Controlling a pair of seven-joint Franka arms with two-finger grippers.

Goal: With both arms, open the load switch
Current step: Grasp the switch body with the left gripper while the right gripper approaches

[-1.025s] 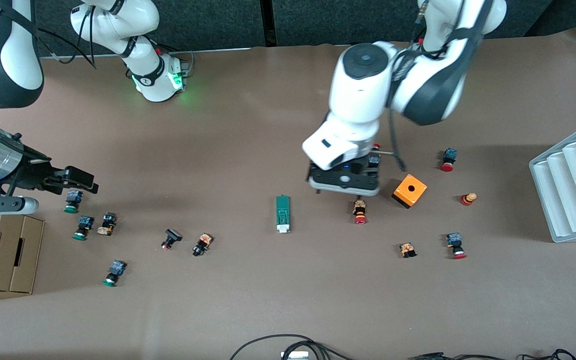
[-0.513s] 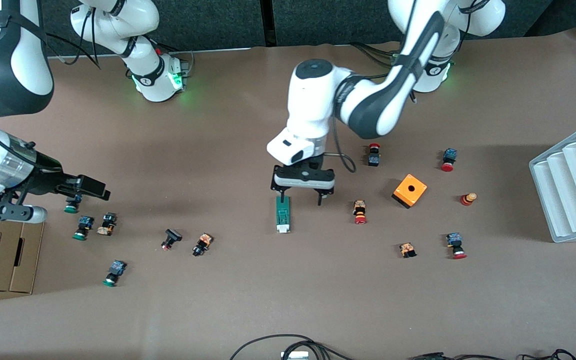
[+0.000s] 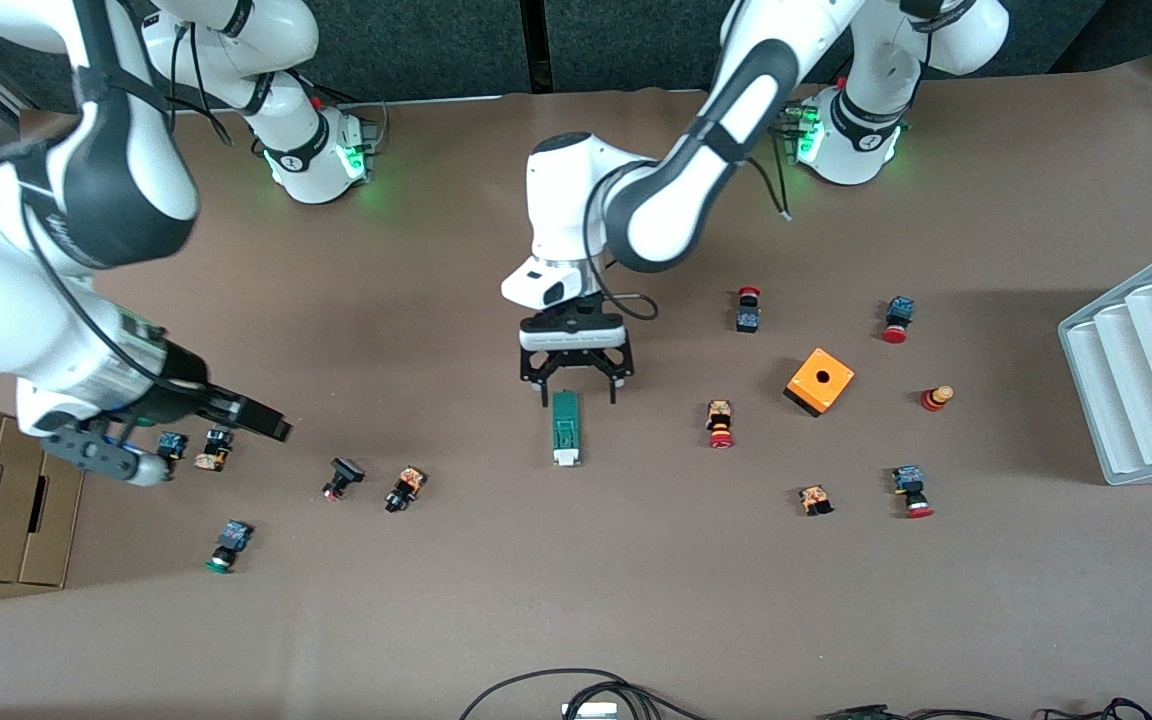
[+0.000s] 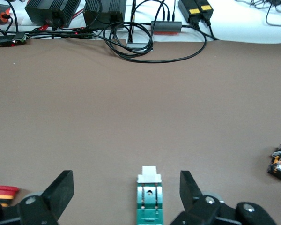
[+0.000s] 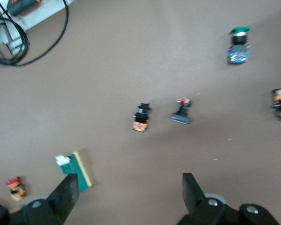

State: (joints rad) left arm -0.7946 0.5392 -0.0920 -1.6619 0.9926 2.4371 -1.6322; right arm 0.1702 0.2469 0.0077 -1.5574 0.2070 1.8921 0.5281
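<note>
Load switch: I see the load switch (image 3: 565, 429) lying flat near the table's middle, its white sliding piece (image 3: 565, 458) at the end nearest the front camera, the 6 o'clock end in the front view.
Left gripper: my left gripper (image 3: 576, 393) hovers well above the table at the switch's 12 o'clock end, released, one finger on each side of the green body with a gap on both sides; nothing is grasped.
Left wrist view: the switch (image 4: 149, 198) lies centred between the two spread fingers (image 4: 60, 193).
Right gripper: my right gripper (image 3: 236, 412) hangs released and empty over the push buttons toward the right arm's end of the table.
Neighbours: an orange cube (image 3: 820, 381) sits at the switch's 3 o'clock, well apart; a red-capped button (image 3: 720, 424) lies between them.
</note>
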